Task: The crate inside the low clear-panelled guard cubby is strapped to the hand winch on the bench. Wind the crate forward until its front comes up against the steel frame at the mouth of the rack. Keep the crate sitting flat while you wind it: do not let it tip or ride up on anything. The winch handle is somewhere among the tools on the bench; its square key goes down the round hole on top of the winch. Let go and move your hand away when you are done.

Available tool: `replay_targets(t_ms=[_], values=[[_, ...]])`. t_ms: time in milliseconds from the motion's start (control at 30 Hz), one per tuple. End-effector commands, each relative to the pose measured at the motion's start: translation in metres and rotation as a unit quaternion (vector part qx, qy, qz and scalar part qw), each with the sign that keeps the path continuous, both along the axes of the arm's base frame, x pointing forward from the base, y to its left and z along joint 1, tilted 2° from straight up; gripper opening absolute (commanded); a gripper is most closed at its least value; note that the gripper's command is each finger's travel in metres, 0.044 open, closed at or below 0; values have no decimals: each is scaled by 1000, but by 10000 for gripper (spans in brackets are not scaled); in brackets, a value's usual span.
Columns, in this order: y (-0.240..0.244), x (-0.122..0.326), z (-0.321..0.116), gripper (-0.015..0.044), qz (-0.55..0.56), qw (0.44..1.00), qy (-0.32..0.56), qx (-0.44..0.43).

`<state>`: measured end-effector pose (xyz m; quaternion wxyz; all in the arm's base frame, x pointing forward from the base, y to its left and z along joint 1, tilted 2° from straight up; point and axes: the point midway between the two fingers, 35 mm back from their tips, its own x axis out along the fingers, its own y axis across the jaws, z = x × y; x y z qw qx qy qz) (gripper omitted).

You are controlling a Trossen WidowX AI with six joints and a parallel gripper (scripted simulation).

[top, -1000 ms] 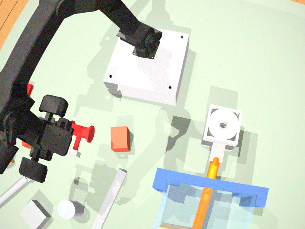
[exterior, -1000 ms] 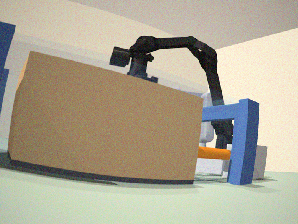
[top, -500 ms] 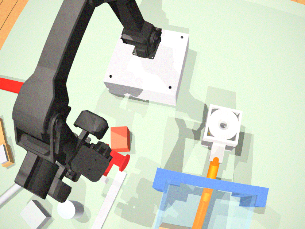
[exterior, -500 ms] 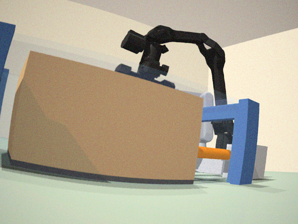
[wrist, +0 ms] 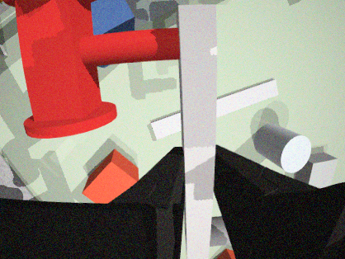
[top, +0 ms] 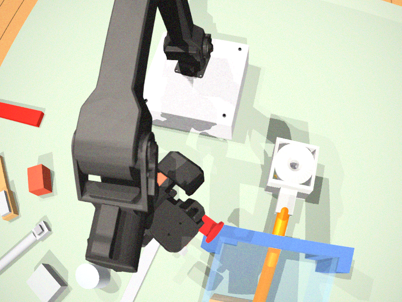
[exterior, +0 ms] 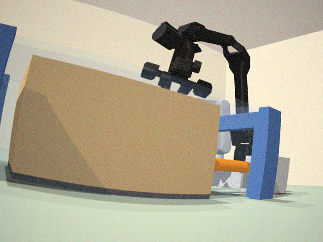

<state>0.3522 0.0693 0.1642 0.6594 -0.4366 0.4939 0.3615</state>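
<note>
Between the fingers (top: 192, 199) (exterior: 174, 88), the pale flat bar (wrist: 199, 82) of a red-and-white tool is gripped. To this bar a red cross-arm (wrist: 128, 46) is joined, and by it a thick red spool-shaped part (top: 211, 227) (wrist: 62, 70) with a flared rim is carried. In the top view, the red part is held near the left end of the blue frame (top: 279, 240) (exterior: 265, 153); whether the two touch cannot be told.

On the tabletop (top: 367, 130) (exterior: 119, 225), the white winch (top: 294, 164) is set outside the blue frame, its round top hole left uncovered. By an orange strap (top: 271, 259) (exterior: 232, 165), the winch is linked to the crate (top: 227, 297) (exterior: 120, 127) through the frame's opening. The crate is seated inside the clear-panelled cubby (top: 302, 276), with its front set back from the blue frame; a gap is shown between them.

Below the held tool, an orange-red block (top: 161, 178) (wrist: 111, 179), a white strip (top: 143, 270) (wrist: 248, 96) and a white cylinder (top: 87, 276) (wrist: 289, 148) are seen, apart from one another.
</note>
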Motion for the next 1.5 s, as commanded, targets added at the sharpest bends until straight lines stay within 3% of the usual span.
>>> replay_targets(t_ms=[0,700,1467], values=[[18,-9,6,0,31,999,-8,6],[97,-62,-7,0,-145,986,49,61],[161,-143,-21,0,-361,924,98,79]])
